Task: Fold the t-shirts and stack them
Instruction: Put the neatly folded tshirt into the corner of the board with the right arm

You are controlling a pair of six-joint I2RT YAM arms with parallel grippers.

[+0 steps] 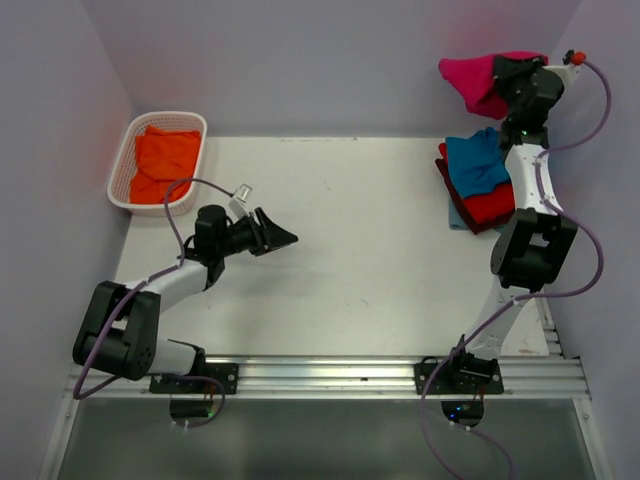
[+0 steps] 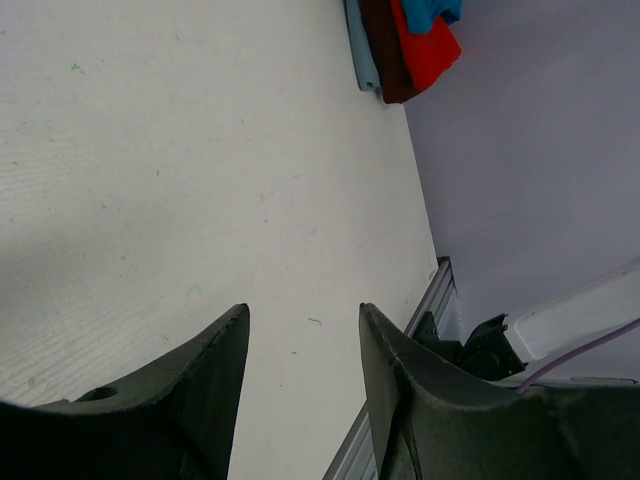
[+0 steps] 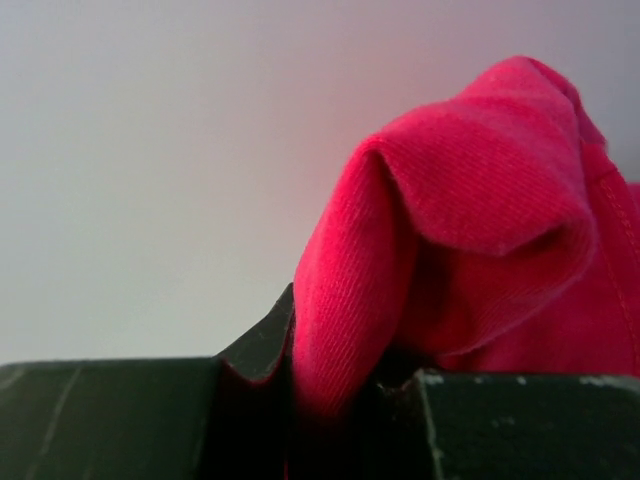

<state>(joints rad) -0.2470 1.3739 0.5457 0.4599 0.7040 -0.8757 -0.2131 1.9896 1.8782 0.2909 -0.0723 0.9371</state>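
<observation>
Holding: right end effector [image 1: 508, 72] is pinching the bunched crimson-pink t-shirt [image 1: 478, 82] in the air, near the folded stack [image 1: 482, 180].
Idling: left end effector [image 1: 278, 238] is hanging parted and empty over the bench [image 1: 350, 220].
Risking: the narrow pinch may be slipping, dropping the shirt crumpled onto the stack.

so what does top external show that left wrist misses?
Only top external: the white basket with the orange t-shirt, and the right gripper shut on the crimson-pink t-shirt, held aloft. Only left wrist: a close look at the left gripper, open and empty. Both: the table and the folded stack at its right edge, teal-blue over red.
</observation>
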